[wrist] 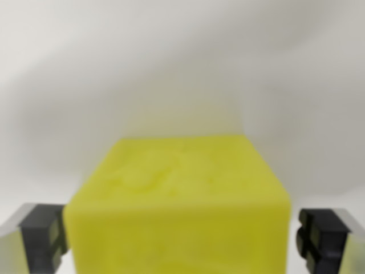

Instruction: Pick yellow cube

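From where I stood, the yellow cube (177, 205) sat on a pale, blurred surface (182, 68), square between the gripper (179, 240) and filling the lower middle of the wrist view. The dark finger pad (43, 237) to the cube's left lay against or just beside its left edge; I could not tell which. The other pad (319, 237) stood off its right edge with a thin pale gap showing. The jaws were spread, clamping nothing. Behind the cube's far edge the surface lay bare.
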Tool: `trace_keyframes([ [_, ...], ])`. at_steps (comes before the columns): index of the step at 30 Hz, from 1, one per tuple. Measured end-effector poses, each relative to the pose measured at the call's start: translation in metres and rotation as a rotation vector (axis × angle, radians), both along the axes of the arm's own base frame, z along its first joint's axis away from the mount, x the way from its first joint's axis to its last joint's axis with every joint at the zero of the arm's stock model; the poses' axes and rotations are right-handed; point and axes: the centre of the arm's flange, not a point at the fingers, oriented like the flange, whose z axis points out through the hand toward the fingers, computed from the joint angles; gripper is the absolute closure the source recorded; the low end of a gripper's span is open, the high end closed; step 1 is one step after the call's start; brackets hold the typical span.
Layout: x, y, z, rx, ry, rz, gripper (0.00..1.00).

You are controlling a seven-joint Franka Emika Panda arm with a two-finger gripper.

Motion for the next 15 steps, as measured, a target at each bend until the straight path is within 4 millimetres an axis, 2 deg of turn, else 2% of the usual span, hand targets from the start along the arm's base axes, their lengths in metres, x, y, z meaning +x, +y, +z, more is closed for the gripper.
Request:
trace_keyframes([
  [5, 0.0, 0.0, -0.005, 0.0, 0.0, -0.003, 0.0],
  [6, 0.0, 0.0, -0.005, 0.0, 0.0, -0.003, 1.0],
  [10, 0.0, 0.0, -0.003, 0.0, 0.0, -0.003, 1.0],
  [15, 0.0, 0.0, 0.009, -0.001, -0.001, -0.002, 1.0],
])
